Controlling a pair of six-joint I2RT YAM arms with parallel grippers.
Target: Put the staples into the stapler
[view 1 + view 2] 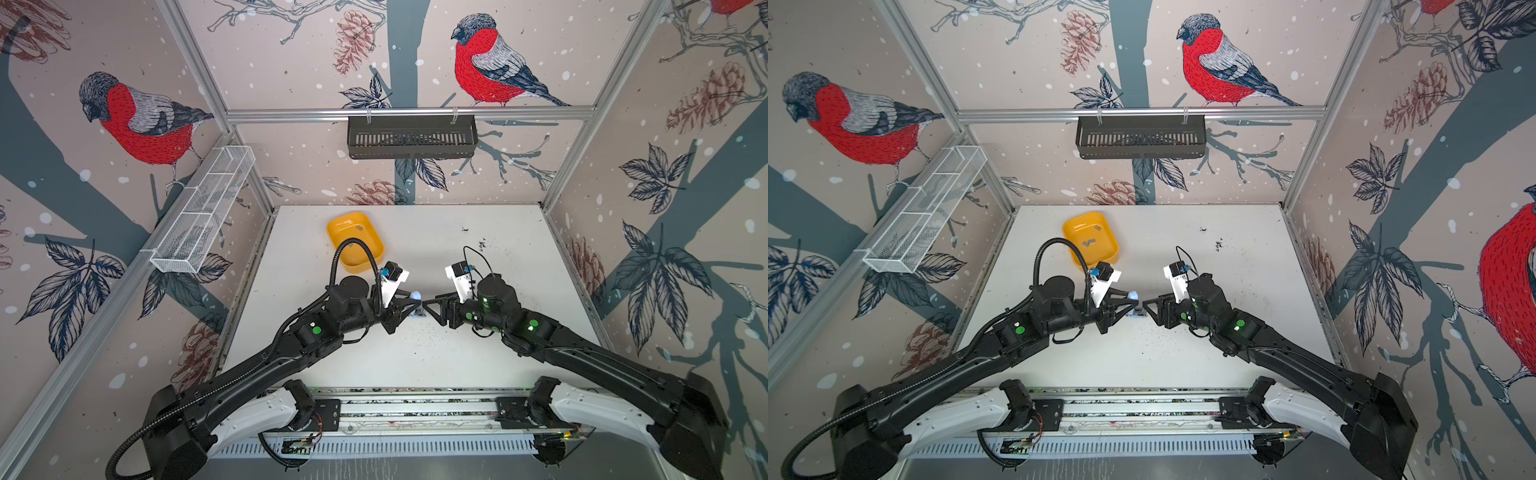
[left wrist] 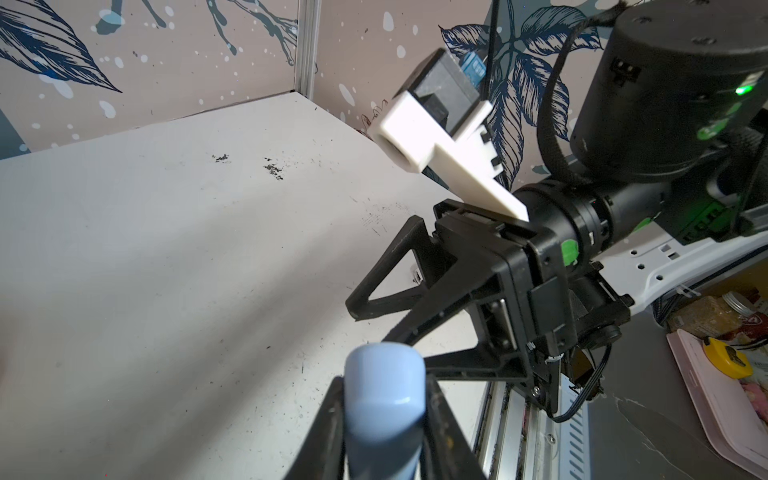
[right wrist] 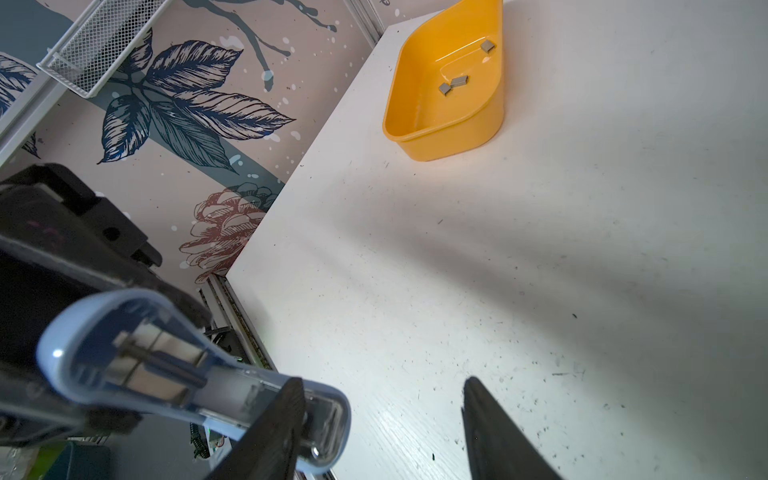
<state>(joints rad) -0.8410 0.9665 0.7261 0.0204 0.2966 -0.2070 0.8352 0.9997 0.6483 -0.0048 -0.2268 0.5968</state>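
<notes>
L grip [image 2: 384, 380] clamped on stapler [image 3: 166, 365] | R grip [image 3: 384, 382] jaws apart, empty, by stapler tip | staples [image 3: 453, 83] in yellow tray [image 3: 449, 141]

Stapler [image 1: 416, 296] is held in left gripper [image 1: 417, 305] over the middle of the table [image 1: 415, 365]. Right gripper [image 1: 428, 308] is set just right of it, tips facing. Tub [image 1: 332, 232] is placed behind-left of both, on the table. Staples [image 3: 458, 81] are seen inside the tub, two touching and one apart. Wire basket [image 1: 199, 216] is mounted on the left wall, slotted tray [image 1: 411, 137] on the rear rail.
</notes>
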